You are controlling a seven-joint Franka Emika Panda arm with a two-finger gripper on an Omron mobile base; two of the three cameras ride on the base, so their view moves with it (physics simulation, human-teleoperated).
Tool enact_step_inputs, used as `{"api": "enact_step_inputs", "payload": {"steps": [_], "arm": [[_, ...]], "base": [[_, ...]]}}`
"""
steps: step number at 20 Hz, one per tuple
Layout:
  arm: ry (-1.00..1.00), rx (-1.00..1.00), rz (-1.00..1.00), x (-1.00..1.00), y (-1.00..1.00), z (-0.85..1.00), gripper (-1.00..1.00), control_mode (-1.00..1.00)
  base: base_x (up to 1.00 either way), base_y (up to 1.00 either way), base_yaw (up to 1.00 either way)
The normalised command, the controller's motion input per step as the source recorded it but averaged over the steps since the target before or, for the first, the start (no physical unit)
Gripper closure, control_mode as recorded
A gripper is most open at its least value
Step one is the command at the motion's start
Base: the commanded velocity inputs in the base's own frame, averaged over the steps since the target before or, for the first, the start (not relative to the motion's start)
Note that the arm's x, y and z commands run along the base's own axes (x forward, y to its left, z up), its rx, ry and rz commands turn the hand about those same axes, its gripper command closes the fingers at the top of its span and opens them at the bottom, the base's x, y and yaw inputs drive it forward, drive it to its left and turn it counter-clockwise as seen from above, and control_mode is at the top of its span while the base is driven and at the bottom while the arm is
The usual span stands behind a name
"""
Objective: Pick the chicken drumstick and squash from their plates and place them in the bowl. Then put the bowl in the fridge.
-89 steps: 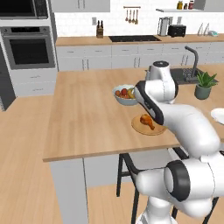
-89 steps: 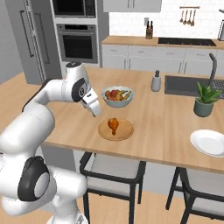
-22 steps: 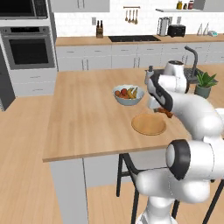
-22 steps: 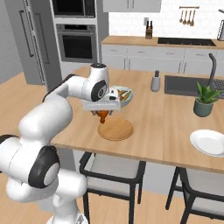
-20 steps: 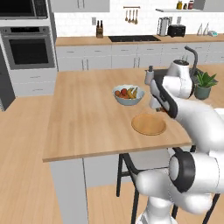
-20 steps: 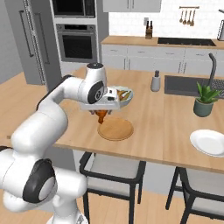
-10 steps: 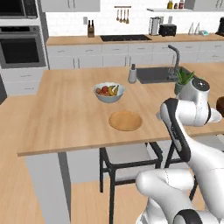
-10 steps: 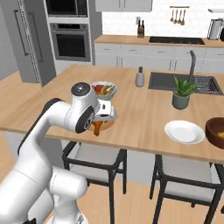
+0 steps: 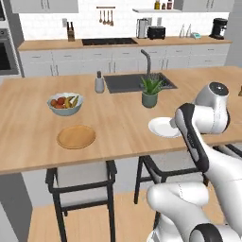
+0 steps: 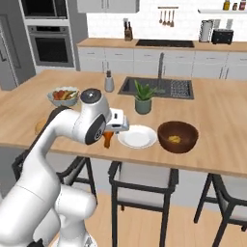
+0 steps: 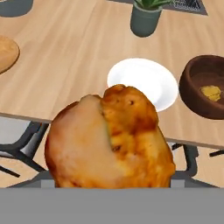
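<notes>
My gripper (image 10: 109, 135) is shut on the chicken drumstick (image 10: 108, 140), which hangs over the island's near edge, just left of the white plate (image 10: 137, 136). In the hand view the orange-brown drumstick (image 11: 109, 140) bulks large in front and hides the fingertips. The white plate (image 11: 144, 81) is bare. Right of it stands the dark reddish-brown bowl (image 10: 178, 136) with the yellow squash (image 10: 175, 139) lying inside; both the bowl (image 11: 205, 92) and the squash (image 11: 211, 92) also appear in the hand view. The wooden plate (image 9: 76, 136) lies bare further left. A strip of the grey fridge (image 10: 6, 53) stands at far left.
A pale fruit bowl (image 9: 65, 101) sits behind the wooden plate. A potted plant (image 10: 143, 102) stands just behind the white plate, with the sink (image 10: 154, 87) and a bottle (image 9: 99, 82) beyond. Stools (image 10: 140, 181) stand under the island's near edge.
The whole picture has shifted as the base drove right along the island. The drumstick stays in the gripper, off the wooden plate, now beside the white plate and bowl.
</notes>
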Motion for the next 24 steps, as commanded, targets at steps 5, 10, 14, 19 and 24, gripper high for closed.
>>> {"api": "enact_step_inputs", "payload": {"steps": [5, 10, 14, 19, 24], "arm": [[0.0, 0.0, 0.0, 0.0, 0.0, 0.0, 1.0, 1.0], [0.0, 0.0, 0.0, 0.0, 0.0, 0.0, 1.0, 1.0], [0.0, 0.0, 0.0, 0.0, 0.0, 0.0, 1.0, 1.0], [0.0, -0.01, 0.05, 0.54, 0.43, 0.0, 1.0, -1.0], [0.01, -0.03, 0.0, 1.0, 0.98, -0.1, 1.0, -1.0]], "base": [[0.03, -1.0, -0.14], [0.7, -0.95, -0.05], [1.0, -0.33, 0.0], [0.33, 0.01, 0.05], [0.0, 0.0, 0.0]]}}
